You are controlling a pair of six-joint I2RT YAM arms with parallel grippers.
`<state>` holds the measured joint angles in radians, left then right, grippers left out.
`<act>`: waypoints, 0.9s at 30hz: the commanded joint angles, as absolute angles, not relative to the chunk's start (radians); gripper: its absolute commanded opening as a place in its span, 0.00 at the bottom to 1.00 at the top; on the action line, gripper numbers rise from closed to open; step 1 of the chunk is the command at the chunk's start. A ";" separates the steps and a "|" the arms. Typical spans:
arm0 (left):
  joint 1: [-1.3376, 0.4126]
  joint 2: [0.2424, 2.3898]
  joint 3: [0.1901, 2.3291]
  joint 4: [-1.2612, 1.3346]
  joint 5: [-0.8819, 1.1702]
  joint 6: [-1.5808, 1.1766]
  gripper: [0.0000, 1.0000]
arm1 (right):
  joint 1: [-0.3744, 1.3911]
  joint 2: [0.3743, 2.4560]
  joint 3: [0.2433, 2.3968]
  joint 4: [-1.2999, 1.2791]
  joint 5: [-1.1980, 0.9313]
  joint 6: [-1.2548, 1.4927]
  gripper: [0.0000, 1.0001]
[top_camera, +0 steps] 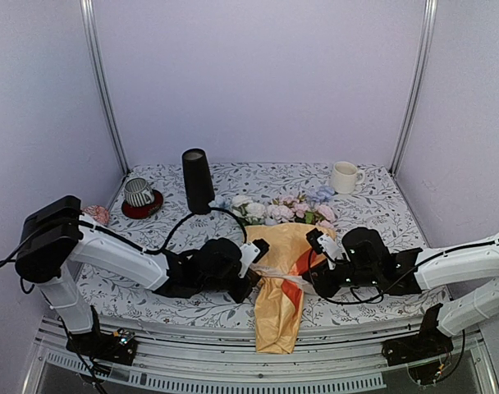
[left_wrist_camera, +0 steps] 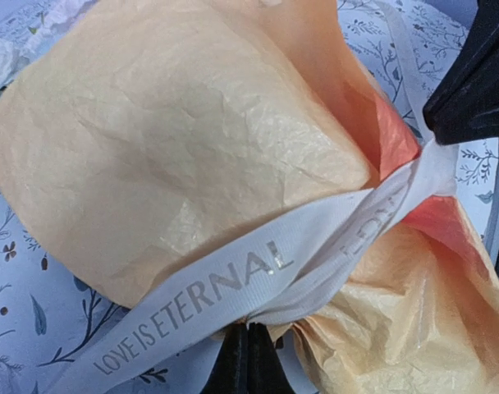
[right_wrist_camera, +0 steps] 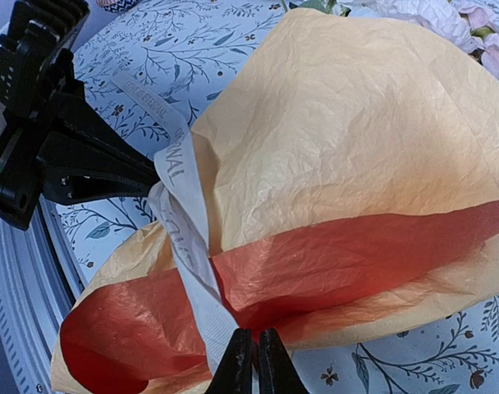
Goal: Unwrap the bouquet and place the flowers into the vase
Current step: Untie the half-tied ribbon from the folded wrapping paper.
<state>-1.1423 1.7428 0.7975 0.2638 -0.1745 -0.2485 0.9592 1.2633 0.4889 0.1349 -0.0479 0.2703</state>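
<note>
Bouquet (top_camera: 281, 271) lies between my arms, its tail overhanging the near edge of the table (top_camera: 381, 213). My left gripper (left_wrist_camera: 248, 361) is pinched tight on the cream ribbon (left_wrist_camera: 225, 287) at its waist. My right gripper (right_wrist_camera: 254, 361) is clamped on the same ribbon from the opposite side. Flowers (top_camera: 278, 209) point away. Beyond, to their left, the black vase (top_camera: 198, 180) stands upright.

Pale lilac walls (top_camera: 258, 74) meet silver posts (top_camera: 102, 90) — leaf-patterned tablecloth (top_camera: 389, 217) below.
</note>
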 commanded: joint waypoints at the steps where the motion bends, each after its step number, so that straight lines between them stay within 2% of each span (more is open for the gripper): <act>1: -1.129 1.709 0.772 0.273 -0.168 -0.266 0.03 | 0.955 1.248 0.475 0.134 -0.063 0.267 0.10; 6: -1.144 1.677 0.765 0.311 -0.098 -0.206 0.22 | 0.956 1.301 0.556 0.107 -0.168 0.177 0.18; 9: -1.155 1.673 0.784 0.299 -0.095 -0.170 0.28 | 0.957 1.334 0.597 0.097 -0.197 0.148 0.20; 14: -1.160 1.699 0.823 0.277 -0.094 -0.146 0.32 | 0.958 1.380 0.640 0.080 -0.219 0.123 0.26; 27: -1.178 1.726 0.860 0.273 -0.067 -0.102 0.34 | 0.961 1.316 0.638 0.017 -0.190 0.122 0.26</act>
